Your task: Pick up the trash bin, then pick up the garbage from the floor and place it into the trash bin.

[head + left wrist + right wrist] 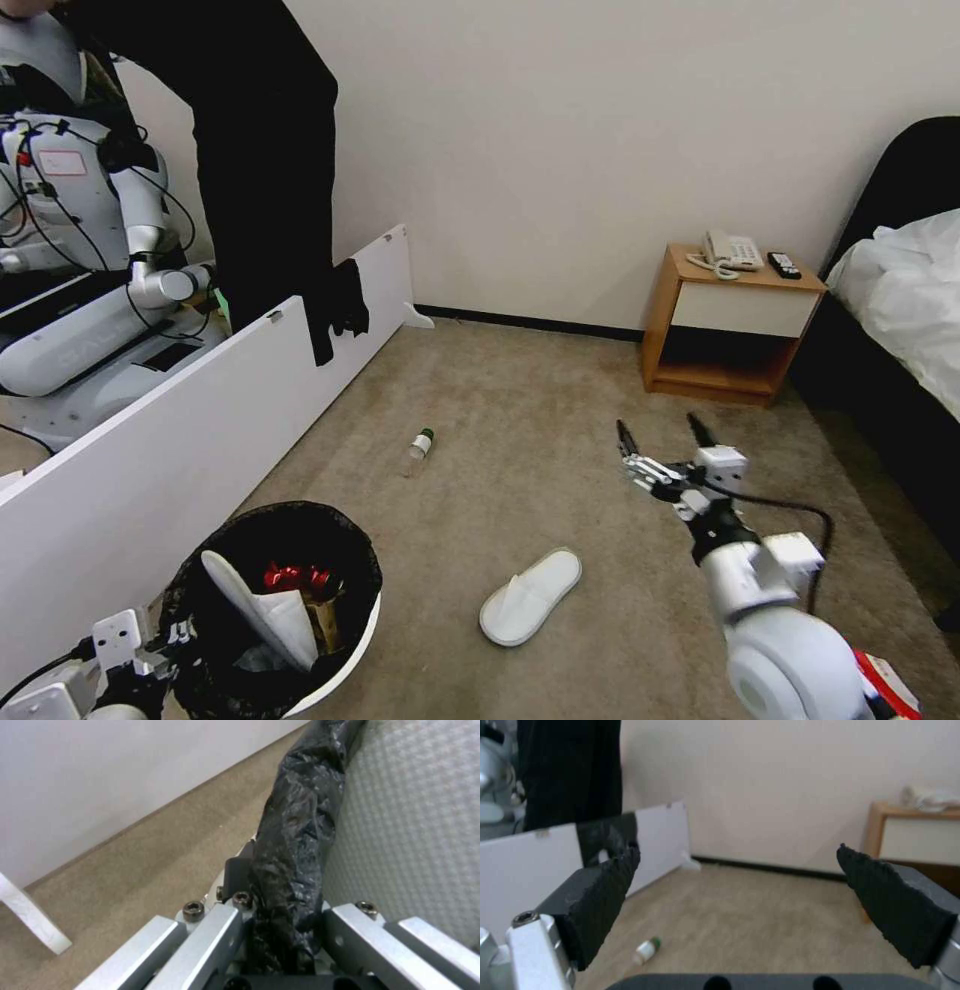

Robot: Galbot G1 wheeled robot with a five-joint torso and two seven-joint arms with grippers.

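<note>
The trash bin (345, 640), round and white with a crinkled black bag, stands at the lower left of the head view. Inside it lie a white slipper, red wrappers and brown paper. My left gripper (172, 637) is shut on its near rim; the left wrist view shows the gripper (285, 911) clamping the black bag (300, 813) against the white wall (410, 832). Garbage on the carpet: a white slipper (530, 596) and a green-capped small bottle (420, 450), also in the right wrist view (647, 948). My right gripper (665, 435) hangs open above the carpet, right of the bottle, holding nothing (737, 896).
A long white board (200, 420) with a black cloth (335, 305) draped over it fences the left side; another robot (80, 250) and a person in black stand behind it. A wooden nightstand (730, 320) and a bed (900, 300) are at the right. A red-and-white packet (888, 685) lies by my right arm.
</note>
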